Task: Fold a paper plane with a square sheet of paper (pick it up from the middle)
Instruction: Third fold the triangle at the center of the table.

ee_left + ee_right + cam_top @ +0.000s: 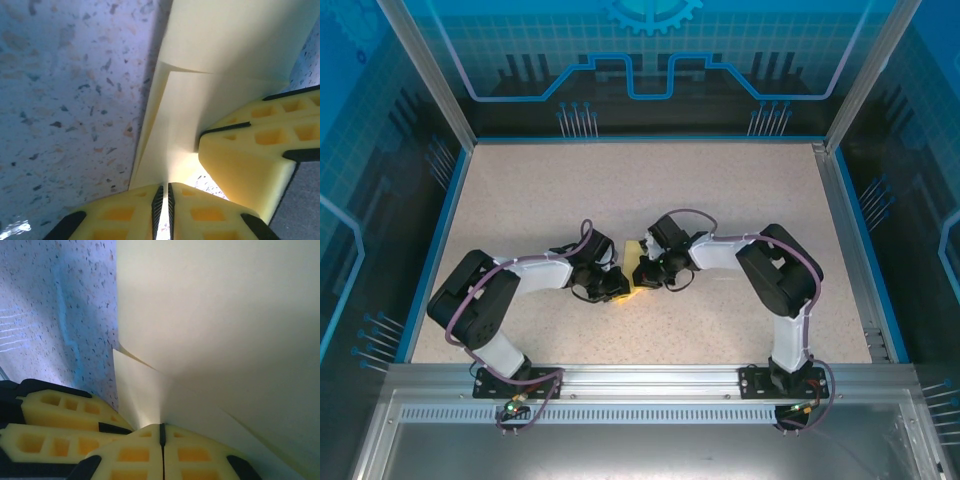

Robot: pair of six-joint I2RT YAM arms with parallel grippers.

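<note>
One table (pixel 650 190): you are working at the middle of its speckled top, the blue-lit walls standing well back.
Two arms: both are reaching inward from the near edge and meeting nose to nose at the centre.
Yellow sheet (pixel 225 50): it is sitting between the two wrists, partly folded, with a layered flap and a crease showing; from above you cannot tell whether it is lying flat or lifted.
Left gripper (pixel 164 200): its fingers are pinching a folded edge of the sheet, with a thin slit showing between the pads.
Right gripper (pixel 161 440): its fingers are pressing tight together on the sheet's edge, just beside the left pair.
Risk: you are likely holding thin paper at two pinches set very near each other. Drawing the arms apart unevenly could tear it, a slackening grip could let the fold spring open, and crowding the foam fingers could push the crease off line.
</note>
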